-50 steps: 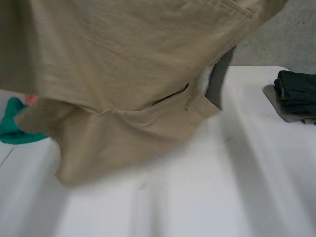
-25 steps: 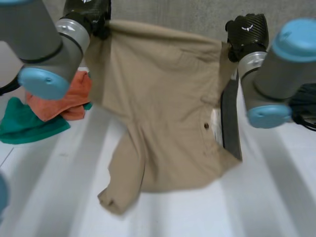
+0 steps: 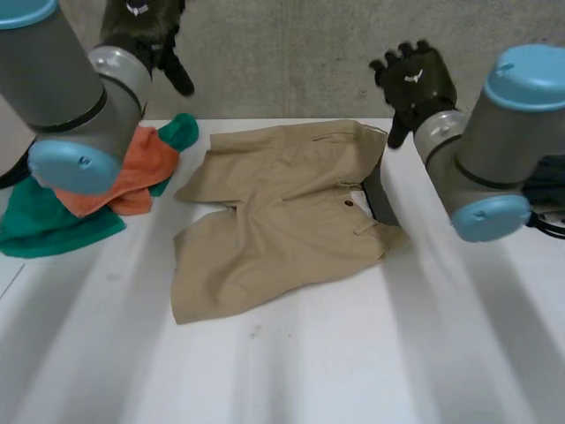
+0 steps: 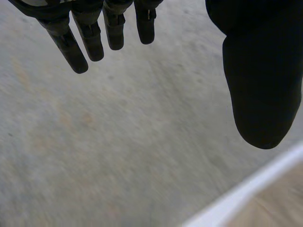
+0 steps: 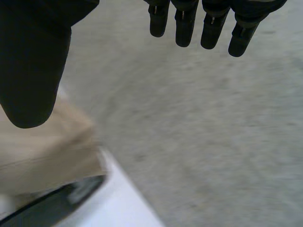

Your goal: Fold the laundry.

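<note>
Lying flat, one tan shorts [image 3: 282, 221], one orange cloth [image 3: 132, 177], one teal cloth [image 3: 44, 231], left hand [image 3: 146, 26], right hand [image 3: 415, 79] both released

Left hand [image 3: 146, 22] raised, fingers straight, right hand [image 3: 413, 78] raised, fingers spread

Head overhead; wrists close, seemingly sharing table edge [image 4: 241, 193].

A white table [image 3: 371, 371] takes up most of the space in front of me. Its top is smooth and matte, with soft pale and greyish bands running from the far edge toward the near one. Beyond the far edge is a grey surface [image 3: 282, 53], rough like concrete and mottled with faint brownish patches; wall or floor, I can't tell. The light is soft and even.
</note>
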`<state>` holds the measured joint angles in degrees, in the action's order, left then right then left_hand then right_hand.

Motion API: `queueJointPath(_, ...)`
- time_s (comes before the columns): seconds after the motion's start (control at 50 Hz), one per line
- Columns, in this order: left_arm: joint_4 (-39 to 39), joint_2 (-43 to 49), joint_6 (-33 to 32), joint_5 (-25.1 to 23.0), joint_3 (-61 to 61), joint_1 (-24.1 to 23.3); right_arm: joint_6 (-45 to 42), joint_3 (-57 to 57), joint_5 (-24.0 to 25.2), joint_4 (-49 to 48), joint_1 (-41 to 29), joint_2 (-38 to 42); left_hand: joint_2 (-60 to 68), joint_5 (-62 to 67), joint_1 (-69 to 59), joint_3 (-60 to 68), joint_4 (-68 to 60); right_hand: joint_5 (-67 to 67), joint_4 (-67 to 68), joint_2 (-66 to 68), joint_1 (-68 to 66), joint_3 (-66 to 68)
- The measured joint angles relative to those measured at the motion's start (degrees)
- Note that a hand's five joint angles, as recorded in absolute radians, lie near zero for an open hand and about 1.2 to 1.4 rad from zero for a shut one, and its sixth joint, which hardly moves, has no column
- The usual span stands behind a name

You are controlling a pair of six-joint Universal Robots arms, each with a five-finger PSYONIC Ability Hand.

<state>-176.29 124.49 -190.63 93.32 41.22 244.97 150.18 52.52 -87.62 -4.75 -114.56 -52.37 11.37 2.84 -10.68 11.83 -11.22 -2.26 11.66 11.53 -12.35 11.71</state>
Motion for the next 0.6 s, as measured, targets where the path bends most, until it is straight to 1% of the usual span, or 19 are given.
queueJointPath(0.02, 0.84, -2.28, -0.28, -0.16, 3.72, -0.63, -0.63, 1.35, 2.39, 2.66, 0.38, -1.10, -0.03, 0.00, 0.00, 0.00, 0.00, -0.09, 0.00, 0.00, 0.00, 0.00)
queueJointPath(0.1, 4.31, -8.11, -0.96, -0.68, 14.50, -2.72, -3.50, 5.10, 8.47, 9.22, 1.57, -3.41, -0.05, 0.00, 0.00, 0.00, 0.00, -0.26, 0.28, 0.20, -0.20, 0.23)
queueJointPath(0.16, 8.19, -11.82, -1.26, -0.97, 23.43, -4.58, -7.49, 8.72, 13.29, 14.16, 2.91, -4.58, 4.83, 3.86, -6.18, 4.35, -5.06, -6.35, 6.40, 6.79, -5.86, 6.51)
queueJointPath(0.18, 8.19, -11.82, -1.26, -0.97, 23.43, -4.58, -7.49, 8.72, 13.29, 14.16, 2.91, -4.58, 4.83, 3.86, -6.18, 4.35, -5.06, -6.35, 6.40, 6.79, -5.86, 6.51)
queueJointPath(0.2, 9.84, -13.10, -1.35, -1.02, 27.12, -5.34, -9.50, 10.25, 15.05, 15.78, 3.53, -4.80, 4.83, 3.86, -6.18, 4.35, -5.06, -9.00, 9.00, 9.42, -8.73, 9.23)
queueJointPath(0.22, 11.32, -14.10, -1.42, -1.00, 30.55, -6.03, -11.50, 11.62, 16.52, 16.88, 4.13, -4.82, 9.00, 7.90, -10.35, 8.50, -9.44, -11.84, 12.09, 12.10, -11.62, 12.23)
queueJointPath(0.24, 12.19, -14.61, -1.45, -0.96, 32.69, -6.42, -13.11, 12.61, 17.51, 17.49, 4.60, -4.71, 9.69, 8.36, -10.78, 8.97, -9.89, -13.93, 14.10, 14.04, -13.80, 14.11)
queueJointPath(0.26, 12.49, -14.79, -1.46, -0.95, 33.51, -6.57, -13.54, 12.86, 17.78, 17.60, 4.73, -4.67, 11.09, 10.00, -12.41, 10.64, -11.49, -14.24, 14.43, 14.54, -14.10, 14.55)
queueJointPath(0.3, 13.93, -15.50, -1.46, -0.85, 37.77, -7.28, -17.01, 14.65, 19.62, 18.05, 5.73, -4.09, 14.58, 13.39, -16.00, 14.08, -14.88, -15.79, 16.26, 16.19, -15.54, 15.96)
queueJointPath(0.32, 14.37, -15.66, -1.44, -0.84, 39.42, -7.52, -18.24, 15.20, 20.20, 18.01, 6.07, -3.76, 17.94, 16.71, -19.53, 17.49, -18.32, -16.37, 16.80, 16.82, -16.07, 16.45)
queueJointPath(0.36, 14.96, -15.78, -1.39, -0.84, 42.38, -7.86, -20.91, 16.18, 21.36, 17.57, 6.81, -2.66, 20.02, 18.69, -21.30, 19.44, -20.32, -17.74, 18.20, 18.23, -17.31, 17.83)
queueJointPath(0.44, 15.12, -15.20, -1.42, -0.82, 46.41, -8.04, -24.18, 16.91, 22.90, 15.92, 7.81, -0.11, 20.54, 19.18, -21.43, 19.78, -20.87, -19.11, 19.57, 19.61, -18.59, 19.57)
queueJointPath(0.54, 14.01, -13.44, -1.66, -0.81, 48.61, -7.35, -25.50, 16.61, 24.22, 12.88, 8.55, 3.18, 20.25, 18.48, -20.97, 19.62, -20.35, -20.79, 21.13, 21.27, -20.24, 21.30)
queueJointPath(0.6, 12.38, -11.94, -2.23, -0.62, 48.75, -6.36, -25.32, 16.29, 24.88, 9.93, 8.68, 5.15, 15.12, 13.21, -15.59, 15.06, -15.00, -22.02, 22.43, 22.71, -21.65, 22.59)
